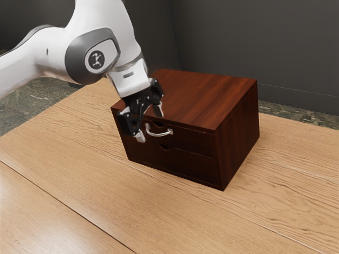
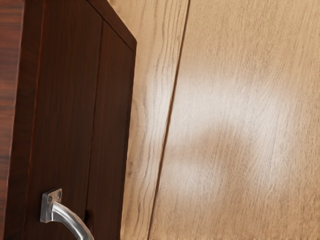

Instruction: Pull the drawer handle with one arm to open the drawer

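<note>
text: none readable | grey joint cap [image 1: 97, 58]: dark emblem [image 1: 96, 57], no letters

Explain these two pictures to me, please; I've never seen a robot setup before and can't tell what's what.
The white machine is a robot arm, here in a computer simulation. One picture comes from a camera beside it. The other comes from a camera on its hand, looking along the drawer fronts. On the wooden table stands a dark cabinet with drawers. The arm's black jaws stand open at one end of the metal handle on the upper drawer. They hold nothing yet, and the drawer looks shut.
</note>
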